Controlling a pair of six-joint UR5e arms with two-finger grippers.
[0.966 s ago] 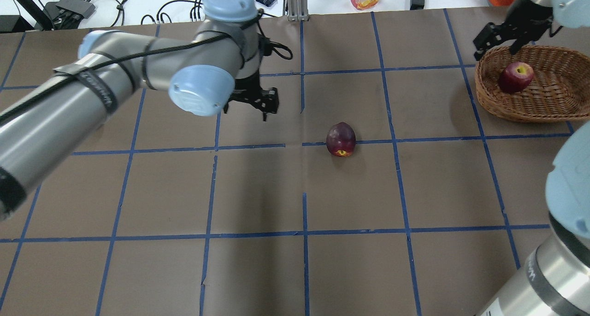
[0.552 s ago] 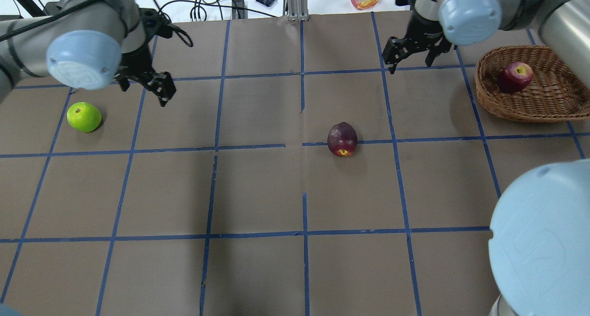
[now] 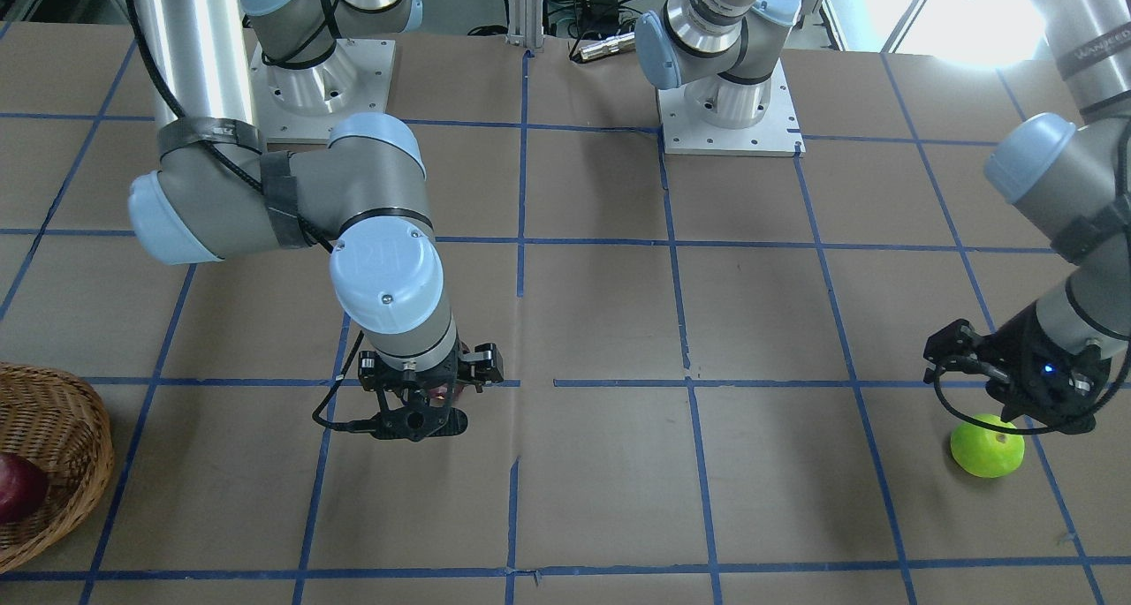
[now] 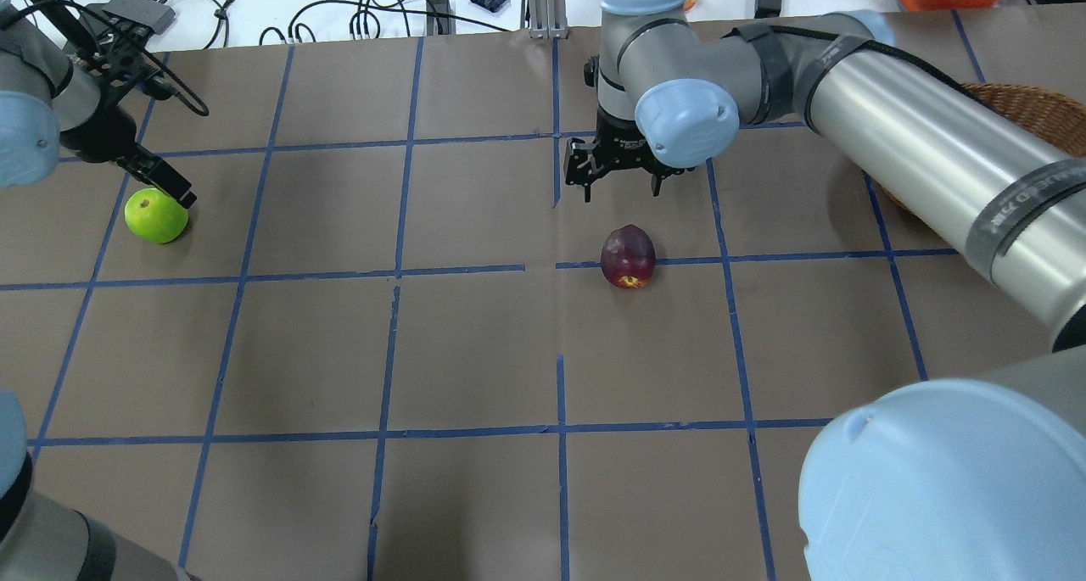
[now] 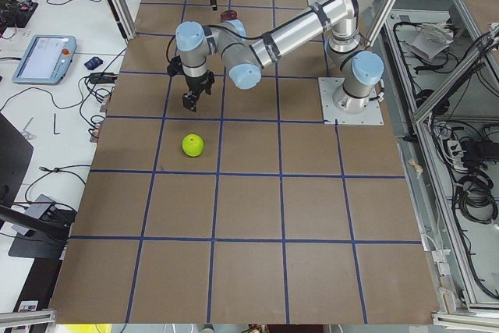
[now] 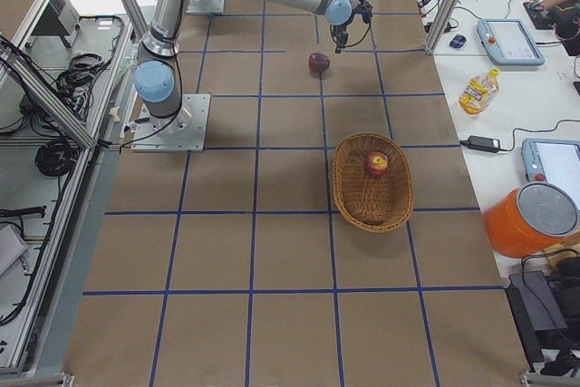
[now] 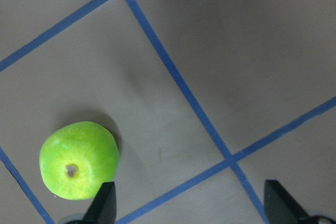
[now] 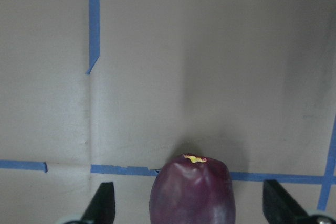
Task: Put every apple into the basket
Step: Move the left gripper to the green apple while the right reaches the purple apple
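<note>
Spread right pincer (image 4: 621, 192) over maroon apple (image 4: 628, 256): centre, descend straight, close gently. Spread left pincer (image 7: 191, 205): green apple (image 7: 79, 160) beside one finger; shift sideways first.

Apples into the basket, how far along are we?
Done: the red apple lies in the basket. In hand: the right gripper, jaws open, hovers over the dark apple; the left gripper, jaws open, hovers near the green apple. Left: grasping and carrying both over.

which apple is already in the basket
The red apple with the yellow patch, inside the basket; the purple apple and the green apple lie on the table.
</note>
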